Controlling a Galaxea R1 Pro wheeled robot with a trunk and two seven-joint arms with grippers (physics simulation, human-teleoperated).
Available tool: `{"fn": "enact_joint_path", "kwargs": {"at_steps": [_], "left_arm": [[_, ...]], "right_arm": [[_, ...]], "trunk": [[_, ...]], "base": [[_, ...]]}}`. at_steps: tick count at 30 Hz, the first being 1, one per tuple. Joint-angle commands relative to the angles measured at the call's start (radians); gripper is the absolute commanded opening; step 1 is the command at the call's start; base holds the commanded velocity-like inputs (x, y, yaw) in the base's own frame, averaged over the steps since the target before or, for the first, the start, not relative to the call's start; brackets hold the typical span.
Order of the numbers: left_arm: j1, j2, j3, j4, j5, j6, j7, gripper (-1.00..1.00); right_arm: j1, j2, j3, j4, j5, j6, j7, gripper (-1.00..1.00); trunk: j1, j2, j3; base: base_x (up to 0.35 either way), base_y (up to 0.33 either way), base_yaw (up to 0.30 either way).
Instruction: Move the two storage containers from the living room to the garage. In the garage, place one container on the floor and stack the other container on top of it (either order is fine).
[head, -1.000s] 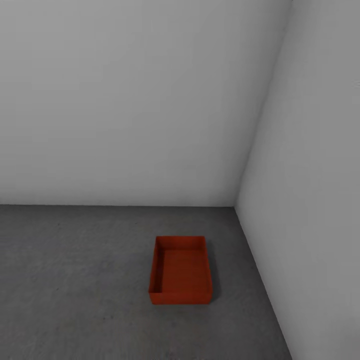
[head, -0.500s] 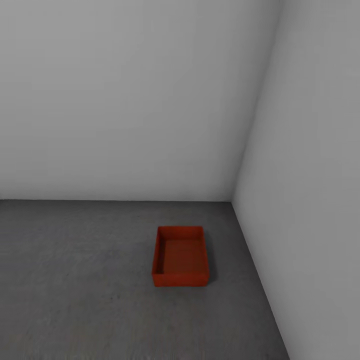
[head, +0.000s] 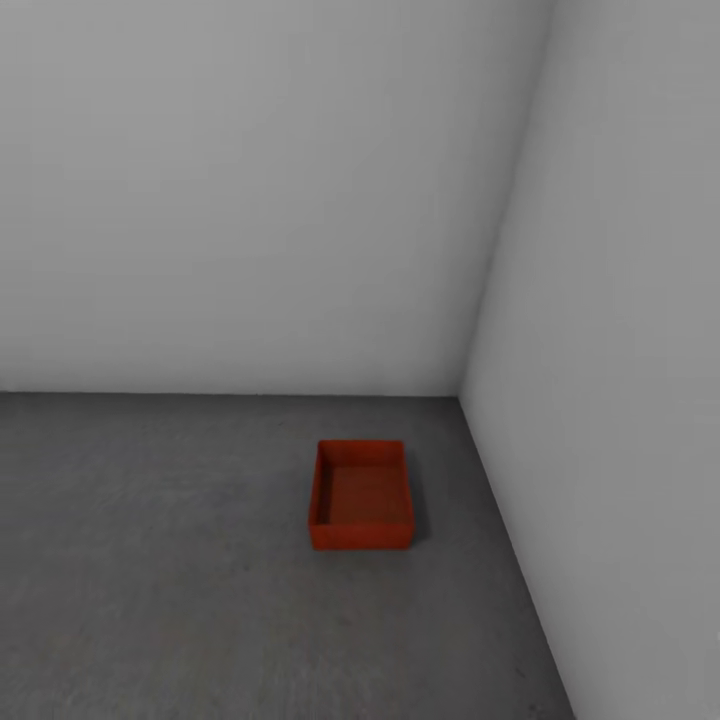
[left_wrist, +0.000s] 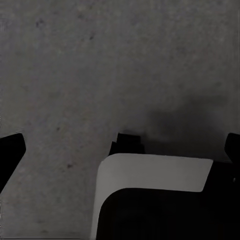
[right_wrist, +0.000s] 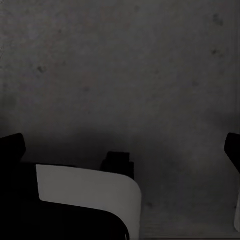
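Observation:
One orange-red storage container (head: 361, 495) stands upright on the dark grey concrete floor (head: 150, 560) of the garage, close to the corner where two pale walls meet. It is empty and nothing rests on it. In the left wrist view my left gripper (left_wrist: 120, 150) is open, its dark fingertips (left_wrist: 10, 150) wide apart over bare floor. My right gripper (right_wrist: 122, 147) is open too, with its fingertips (right_wrist: 12, 146) spread and nothing between them.
A pale grey wall (head: 250, 200) closes the back and another wall (head: 620, 400) runs along the right, close to the container. Open concrete stretches to the left and front. White and black parts of my own body (left_wrist: 155, 200) lie below both wrist cameras.
The whole head picture has shifted: the container now looks smaller and sits higher in the frame, so the camera has drawn back from it. The container itself stays put.

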Motion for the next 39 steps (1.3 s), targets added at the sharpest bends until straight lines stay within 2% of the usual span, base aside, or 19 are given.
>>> {"fn": "enact_joint_path", "kwargs": {"at_steps": [1, 30, 34, 39], "left_arm": [[-0.002, 0.0, 0.007, 0.005, 0.001, -0.008, 0.0, 1.0], [-0.002, 0.0, 0.007, 0.005, 0.001, -0.008, 0.0, 1.0], [-0.002, -0.001, 0.007, 0.005, 0.002, -0.007, 0.0, 1.0], [-0.002, -0.002, 0.007, 0.005, 0.002, -0.006, 0.0, 1.0]], "right_arm": [[-0.002, 0.0, -0.007, 0.004, 0.008, -0.007, 0.002, 1.0], [-0.002, 0.0, -0.006, 0.004, 0.008, -0.007, 0.002, 1.0], [-0.002, 0.0, -0.006, 0.004, 0.008, -0.007, 0.002, 1.0], [-0.002, 0.0, -0.007, 0.004, 0.008, -0.006, 0.002, 1.0]], "trunk": [[-0.004, 0.007, 0.002], [-0.115, 0.21, 0.098], [-0.131, 0.238, 0.117], [-0.131, 0.238, 0.125]], "base": [[-0.317, 0.0, 0.0], [-0.339, 0.0, 0.0], [-0.087, 0.0, 0.0], [-0.015, 0.0, 0.0]]}}
